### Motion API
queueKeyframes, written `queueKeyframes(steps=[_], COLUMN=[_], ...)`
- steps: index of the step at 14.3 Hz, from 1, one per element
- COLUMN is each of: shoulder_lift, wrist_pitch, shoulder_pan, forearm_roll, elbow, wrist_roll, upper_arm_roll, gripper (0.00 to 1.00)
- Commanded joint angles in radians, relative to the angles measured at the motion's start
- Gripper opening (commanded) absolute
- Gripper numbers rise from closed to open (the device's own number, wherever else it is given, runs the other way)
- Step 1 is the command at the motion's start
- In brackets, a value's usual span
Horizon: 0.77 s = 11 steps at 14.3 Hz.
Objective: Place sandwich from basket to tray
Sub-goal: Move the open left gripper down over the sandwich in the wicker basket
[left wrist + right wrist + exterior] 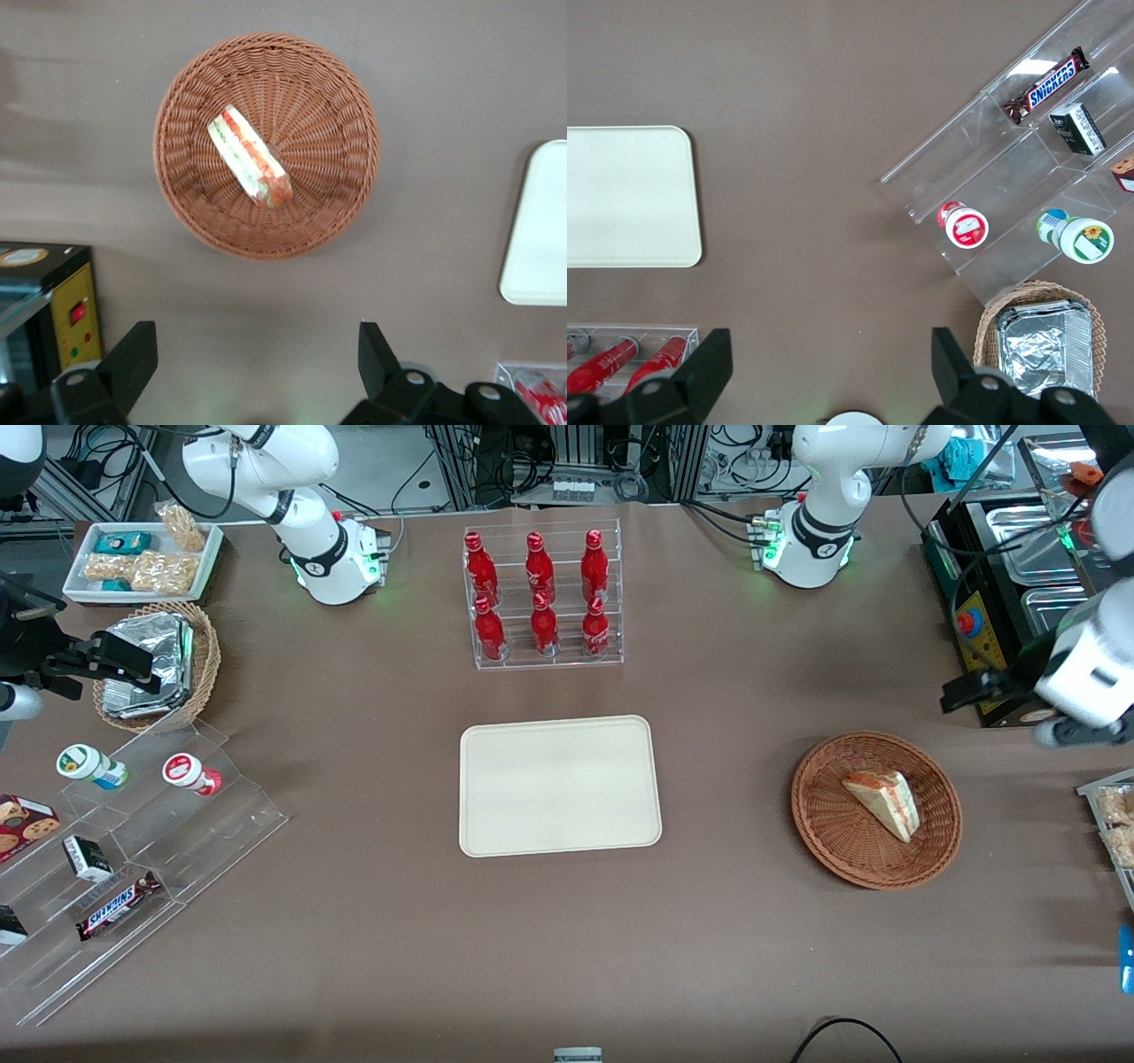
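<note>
The sandwich (881, 804) lies on its side in the basket (824, 828), well apart from the tray (560, 786) on the tabletop (354, 957). I judge it soft, light and crushable, so I'd pinch across the bread faces gently. My gripper (257, 354) hangs above the basket, spread wide, holding nothing.

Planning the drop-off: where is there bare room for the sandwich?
The whole tray is bare. Bare tabletop lies between it and the basket holding the sandwich. The open claw hovers near the basket. The stepped snack rack is crowded.
</note>
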Motion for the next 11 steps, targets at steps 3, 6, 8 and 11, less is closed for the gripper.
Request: queueKeyframes(steps=[3, 6, 8, 11], shoulder_lift=[0.069, 0.117, 0.14, 0.173], wrist_pitch=[0.369, 0.648, 0.675, 0.709], shoulder_pan=[0.014, 0.048, 0.063, 0.06], forearm_roll=[0.014, 0.007, -0.004, -0.003], elbow=[-0.218, -0.366, -0.377, -0.377], wrist_roll=[0.013, -0.004, -0.098, -0.423], upper_arm_roll=[0.005, 0.005, 0.004, 0.002], gripper=[1.0, 1.0, 1.0, 1.0])
